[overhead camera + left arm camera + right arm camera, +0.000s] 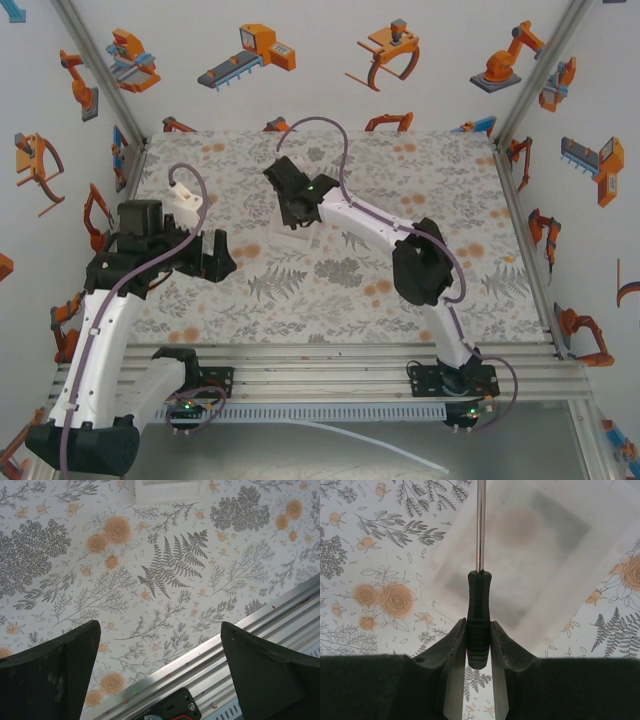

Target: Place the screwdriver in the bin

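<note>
My right gripper (478, 636) is shut on the screwdriver (479, 597), pinching the lower end of its black ribbed handle. The thin metal shaft points away from me over the translucent bin (535, 555), which lies on the flowered cloth just below. From above, the right gripper (291, 205) hovers over the bin (294, 236) near the table's middle. The bin's near wall (167, 490) reaches the top edge of the left wrist view. My left gripper (159, 645) is open with nothing between its fingers, over the front left of the table (215, 258).
The flowered tablecloth (400, 180) covers the work surface. An aluminium rail (330, 360) runs along the front edge, close under the left gripper. A white block (185, 203) is part of the left arm. Printed walls enclose three sides.
</note>
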Available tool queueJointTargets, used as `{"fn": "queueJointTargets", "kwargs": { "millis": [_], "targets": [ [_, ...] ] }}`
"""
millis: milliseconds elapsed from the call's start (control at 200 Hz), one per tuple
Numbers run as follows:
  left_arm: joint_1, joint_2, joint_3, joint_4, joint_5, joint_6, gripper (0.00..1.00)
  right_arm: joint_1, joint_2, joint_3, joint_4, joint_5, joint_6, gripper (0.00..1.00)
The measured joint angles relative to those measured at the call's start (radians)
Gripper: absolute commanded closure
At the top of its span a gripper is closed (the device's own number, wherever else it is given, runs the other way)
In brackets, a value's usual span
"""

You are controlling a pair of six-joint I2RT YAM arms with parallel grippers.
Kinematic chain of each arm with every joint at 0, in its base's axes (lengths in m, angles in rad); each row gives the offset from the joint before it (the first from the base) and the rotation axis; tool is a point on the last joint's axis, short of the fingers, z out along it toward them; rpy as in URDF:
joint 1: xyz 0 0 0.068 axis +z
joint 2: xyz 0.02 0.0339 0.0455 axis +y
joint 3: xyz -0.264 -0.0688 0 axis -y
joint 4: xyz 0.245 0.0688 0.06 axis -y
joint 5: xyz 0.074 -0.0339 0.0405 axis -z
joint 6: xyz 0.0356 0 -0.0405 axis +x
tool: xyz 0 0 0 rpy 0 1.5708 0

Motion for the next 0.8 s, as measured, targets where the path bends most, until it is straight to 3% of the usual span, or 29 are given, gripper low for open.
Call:
{"fn": "queueJointTargets", "kwargs": {
  "millis": [801],
  "targets": [
    [-0.006,-0.032,-0.007,0.0,0.018,0.0,0.03,-0.035,0.12,0.1,-0.027,0.038,0.011,0.77]
  ]
}}
